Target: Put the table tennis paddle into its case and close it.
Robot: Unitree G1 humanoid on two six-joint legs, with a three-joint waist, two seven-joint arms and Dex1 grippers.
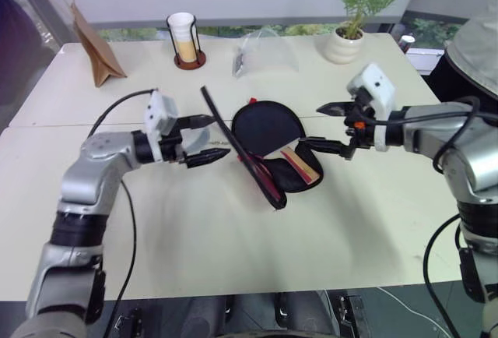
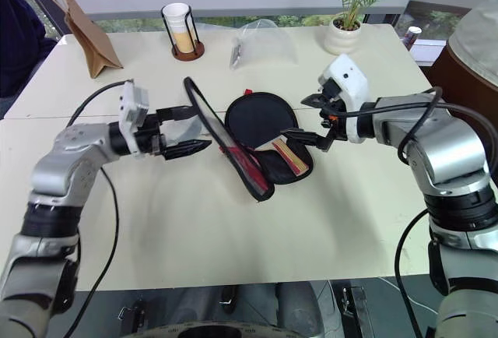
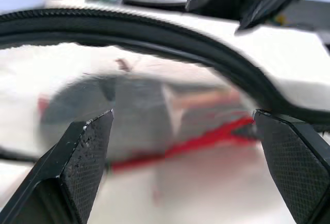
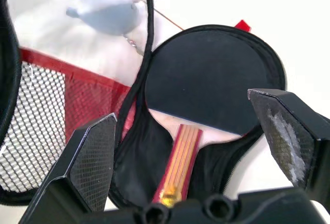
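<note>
Pale surface (image 1: 233,237), largely bare near the robot. Case (image 2: 268,132) lies at the middle, unzipped; its lid flap (image 2: 226,151) is propped up on edge toward the left side, mesh pocket seen on its inner face in the right wrist view. Paddle (image 4: 214,82) is already laid inside the lower half, black face up, wooden handle (image 4: 180,159) pointing toward the narrow end. First part judged done; what is left is the flap to be folded over and the zip to be run round. Left gripper (image 1: 201,140) is held just beside the raised flap, jaws wide apart, nothing gripped. Right gripper (image 2: 310,118) hovers over the handle end of the case, jaws likewise spread and empty. A grey plush charm (image 4: 105,11) on its chain lies beyond the flap and is judged liable to snag the closing. Well back: brown paper bag (image 1: 93,46), potted plant (image 1: 350,22), cup in a wire holder (image 1: 185,38), clear plastic bag (image 1: 264,54); none in the way.
</note>
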